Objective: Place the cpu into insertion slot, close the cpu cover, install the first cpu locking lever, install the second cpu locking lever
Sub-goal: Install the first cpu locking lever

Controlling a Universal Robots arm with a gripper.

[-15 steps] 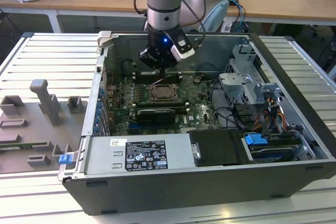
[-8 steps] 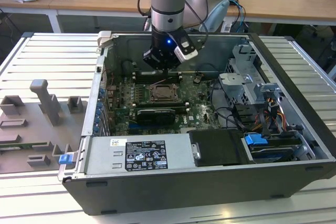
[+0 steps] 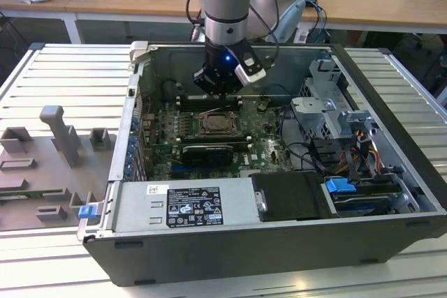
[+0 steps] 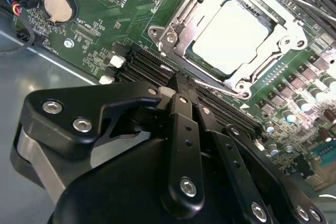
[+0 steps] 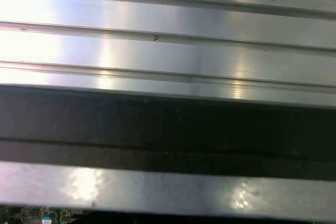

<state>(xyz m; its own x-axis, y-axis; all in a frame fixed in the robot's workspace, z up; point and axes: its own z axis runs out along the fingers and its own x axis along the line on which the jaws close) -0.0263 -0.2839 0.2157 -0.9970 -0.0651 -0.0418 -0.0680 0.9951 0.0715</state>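
Right now, in the exterior view, my arm reaches down into an open computer case (image 3: 391, 144) that sits on a ribbed metal worktop (image 3: 42, 75). The hand (image 3: 222, 88) hangs low over the green motherboard (image 3: 262, 148). The insertion slot (image 3: 216, 124) lies just beyond the fingertips, on the side of the hand toward the case's open front, and black memory slots stand between them.

In the second wrist view, I look along the black fingers (image 4: 185, 129). They are clenched, the tips meeting at the hand (image 4: 178, 88), and I see nothing gripped between them. The cpu (image 4: 236, 35) is seated in the insertion slot (image 4: 265, 24), its pale face up, just ahead of the fingertips. The cpu cover (image 4: 181, 19) lies flat around it, so I judge it closed. A row of black memory slots (image 4: 144, 62) runs between the hand and the socket. A thin wire locking lever (image 4: 220, 86) lies along the socket edge nearest the hand, its long axis running crosswise to the fingers. I cannot tell whether it is latched. A coin battery (image 4: 56, 4) sits well off to the side of the hand.

In the first wrist view, I see the worktop's ribs (image 5: 168, 51), the case's dark wall (image 5: 168, 129), and a sliver of motherboard (image 5: 47, 216).
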